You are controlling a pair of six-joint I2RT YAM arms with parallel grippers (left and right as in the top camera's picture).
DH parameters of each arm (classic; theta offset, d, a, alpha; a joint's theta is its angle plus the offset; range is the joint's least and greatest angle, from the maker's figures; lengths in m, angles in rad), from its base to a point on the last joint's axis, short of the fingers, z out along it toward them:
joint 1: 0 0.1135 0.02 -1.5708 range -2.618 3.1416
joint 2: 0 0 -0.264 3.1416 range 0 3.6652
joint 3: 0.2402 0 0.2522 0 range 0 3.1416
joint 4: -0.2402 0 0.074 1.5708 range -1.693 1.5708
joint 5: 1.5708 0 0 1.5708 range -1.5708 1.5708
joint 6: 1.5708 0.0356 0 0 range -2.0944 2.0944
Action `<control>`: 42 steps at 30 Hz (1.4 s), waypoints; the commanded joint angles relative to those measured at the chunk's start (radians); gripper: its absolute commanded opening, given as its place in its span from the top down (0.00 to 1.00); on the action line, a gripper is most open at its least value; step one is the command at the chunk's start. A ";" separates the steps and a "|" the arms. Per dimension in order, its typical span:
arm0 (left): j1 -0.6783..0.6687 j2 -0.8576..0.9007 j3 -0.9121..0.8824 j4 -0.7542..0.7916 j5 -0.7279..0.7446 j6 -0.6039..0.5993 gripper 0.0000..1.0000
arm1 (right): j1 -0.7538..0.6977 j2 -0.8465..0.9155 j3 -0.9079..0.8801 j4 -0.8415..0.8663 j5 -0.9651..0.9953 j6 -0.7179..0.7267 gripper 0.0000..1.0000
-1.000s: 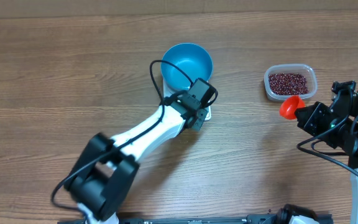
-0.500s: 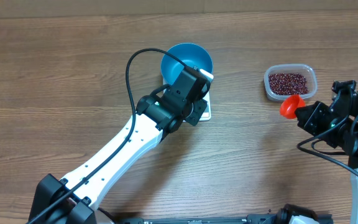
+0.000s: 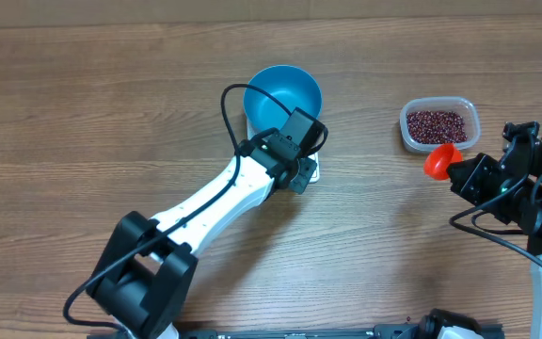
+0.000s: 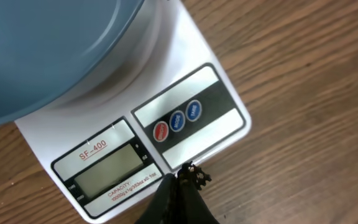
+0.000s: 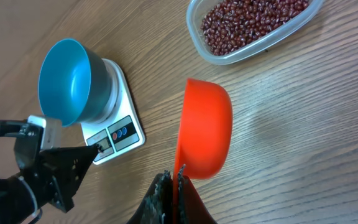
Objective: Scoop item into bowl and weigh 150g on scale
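Small dark red-brown beans (image 3: pixel 436 124) lie heaped in a clear plastic tub with rounded corners (image 3: pixel 406 132), at about 2 o'clock on the brown wooden table (image 3: pixel 83 113). The round deep blue bowl (image 3: pixel 280 92) sits on the flat white scale (image 4: pixel 166 62), near 12 o'clock.

The left arm stretches up from 7 o'clock. The left gripper (image 4: pixel 183 179) points down at the scale's front edge, fingers pressed together, holding nothing. The right gripper (image 5: pixel 173 186) is closed tight on the handle of a round orange plastic scoop (image 5: pixel 207 134), at 7 o'clock from the tub.

From above, the left arm hides most of the scale. The scoop's inside is hard to see.
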 commanded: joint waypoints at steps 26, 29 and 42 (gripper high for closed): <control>0.009 0.154 0.006 0.128 -0.130 -0.066 0.96 | -0.002 -0.003 0.026 -0.002 0.010 -0.008 0.96; 0.009 0.156 0.005 0.130 -0.130 -0.066 0.96 | -0.003 -0.003 0.026 -0.002 0.010 -0.007 0.96; 0.009 0.180 0.003 0.134 -0.084 -0.055 0.96 | -0.003 -0.003 0.026 -0.002 0.010 -0.007 0.96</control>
